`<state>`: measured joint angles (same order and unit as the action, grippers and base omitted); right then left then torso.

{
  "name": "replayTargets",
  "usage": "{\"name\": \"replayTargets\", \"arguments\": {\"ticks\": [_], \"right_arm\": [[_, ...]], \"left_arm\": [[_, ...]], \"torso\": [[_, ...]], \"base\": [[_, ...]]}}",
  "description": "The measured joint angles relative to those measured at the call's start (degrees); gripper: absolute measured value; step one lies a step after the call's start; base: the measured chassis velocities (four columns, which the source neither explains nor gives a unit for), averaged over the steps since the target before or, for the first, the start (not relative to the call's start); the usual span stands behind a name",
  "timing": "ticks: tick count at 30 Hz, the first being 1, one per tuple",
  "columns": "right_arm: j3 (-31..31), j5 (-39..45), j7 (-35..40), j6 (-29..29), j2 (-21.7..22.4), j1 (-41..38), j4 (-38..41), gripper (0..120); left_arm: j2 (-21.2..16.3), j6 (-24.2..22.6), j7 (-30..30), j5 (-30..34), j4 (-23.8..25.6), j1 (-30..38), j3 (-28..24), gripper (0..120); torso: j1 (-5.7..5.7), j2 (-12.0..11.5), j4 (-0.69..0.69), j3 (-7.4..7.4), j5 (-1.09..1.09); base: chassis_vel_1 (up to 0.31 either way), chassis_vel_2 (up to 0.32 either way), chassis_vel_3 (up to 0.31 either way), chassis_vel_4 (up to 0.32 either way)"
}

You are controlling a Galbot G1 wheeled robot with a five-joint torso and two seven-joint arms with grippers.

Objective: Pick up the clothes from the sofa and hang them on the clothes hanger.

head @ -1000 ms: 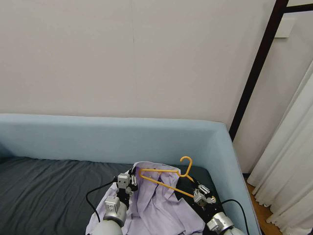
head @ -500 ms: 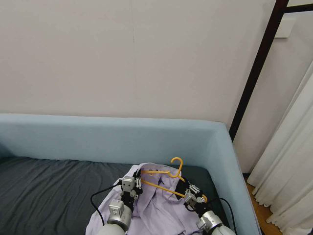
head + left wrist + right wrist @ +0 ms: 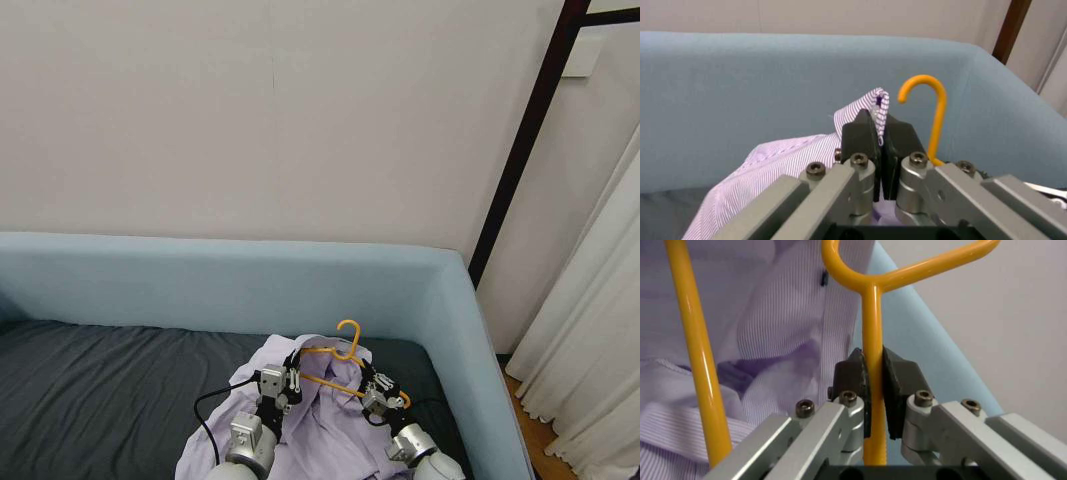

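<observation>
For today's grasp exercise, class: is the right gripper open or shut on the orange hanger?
Shut. The right gripper clamps the orange hanger rod from both sides, no gap showing.

No readable text, no labels, brands, numbers or signs in any view, purple-striped shirt (image 3: 787, 305) unmarked, orange hanger (image 3: 871, 315) unmarked, light blue sofa (image 3: 250, 285) and wall (image 3: 250, 120) blank

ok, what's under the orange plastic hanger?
A lilac striped shirt, heaped on the dark sofa seat. The right gripper clamps the orange hanger by its shoulder; the left gripper pinches the shirt's edge. Whatever lies beneath the shirt is covered.
</observation>
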<state>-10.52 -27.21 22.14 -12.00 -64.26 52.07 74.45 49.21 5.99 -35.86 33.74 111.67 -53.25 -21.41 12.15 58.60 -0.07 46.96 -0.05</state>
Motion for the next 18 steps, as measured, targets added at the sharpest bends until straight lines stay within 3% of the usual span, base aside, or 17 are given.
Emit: {"name": "replayTargets", "arguments": {"ticks": [18], "right_arm": [[-0.8,-6.72,-0.16,-2.45,0.34,-2.26,-0.33,4]], "left_arm": [[-2.04,-0.12,3.07,-0.65,0.83,-1.29,-3.01,0]], "torso": [[0.0,0.0,0.0,0.0,0.0]], "base": [[0.0,0.0,0.0,0.0]]}}
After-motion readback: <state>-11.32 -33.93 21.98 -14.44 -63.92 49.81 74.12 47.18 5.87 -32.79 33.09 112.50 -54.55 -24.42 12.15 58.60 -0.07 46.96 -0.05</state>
